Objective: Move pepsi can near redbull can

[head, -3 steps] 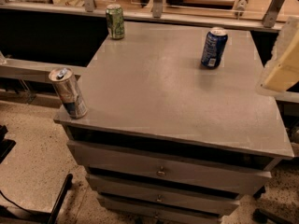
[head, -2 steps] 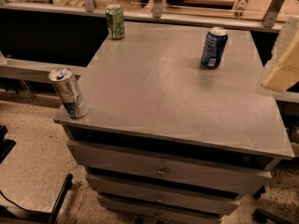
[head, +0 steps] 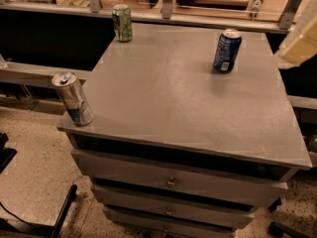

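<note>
The pepsi can point(head: 227, 51), dark blue with white lettering and a silver top, stands upright at the far right of the grey cabinet top point(head: 168, 103). The redbull can point(head: 74, 99), slim and silver with blue panels, stands upright at the front left corner, close to the edge. My gripper point(head: 298, 44) shows only as a cream-coloured part at the right edge of the camera view, to the right of the pepsi can and apart from it. Most of it is out of view.
A green can point(head: 122, 23) stands upright at the far left corner of the top. Below the top are several drawers with small knobs point(head: 171, 183). A metal rail with posts point(head: 163, 11) runs along the back. Speckled floor lies to the left.
The cream part of my gripper has drawn up, so less of it shows. The cans have not moved.
</note>
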{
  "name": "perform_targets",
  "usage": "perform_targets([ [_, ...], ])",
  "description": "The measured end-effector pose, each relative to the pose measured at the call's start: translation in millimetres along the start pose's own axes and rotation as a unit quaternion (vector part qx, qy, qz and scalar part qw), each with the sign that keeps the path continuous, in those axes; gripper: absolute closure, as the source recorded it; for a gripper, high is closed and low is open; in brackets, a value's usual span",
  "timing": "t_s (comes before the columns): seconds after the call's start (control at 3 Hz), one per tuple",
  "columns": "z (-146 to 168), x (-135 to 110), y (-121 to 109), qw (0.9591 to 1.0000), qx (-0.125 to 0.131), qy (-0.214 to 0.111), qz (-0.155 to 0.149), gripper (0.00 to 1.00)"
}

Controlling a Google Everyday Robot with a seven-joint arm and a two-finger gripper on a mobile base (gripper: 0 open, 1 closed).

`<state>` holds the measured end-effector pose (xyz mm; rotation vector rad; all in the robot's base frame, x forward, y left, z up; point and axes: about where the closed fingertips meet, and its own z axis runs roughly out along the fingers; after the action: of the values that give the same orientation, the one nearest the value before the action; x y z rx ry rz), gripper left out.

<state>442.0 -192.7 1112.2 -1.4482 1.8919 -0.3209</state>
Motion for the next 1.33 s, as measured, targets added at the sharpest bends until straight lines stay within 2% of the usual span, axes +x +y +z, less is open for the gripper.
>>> perform_targets([
  [0.33,36.2,19.0,-33.6,0.9978,0.023,-0.031,0.054,0.00],
  [0.67,87.7,36.4,-52.1,0.9904,0.040,-0.067,0.114,0.00],
  [1.0,133.6,45.9,-57.9,0.9782,0.060,-0.106,0.168,0.00],
  [1.33,168.3,54.3,-64.8,0.9636,0.085,-0.136,0.214,0.00],
])
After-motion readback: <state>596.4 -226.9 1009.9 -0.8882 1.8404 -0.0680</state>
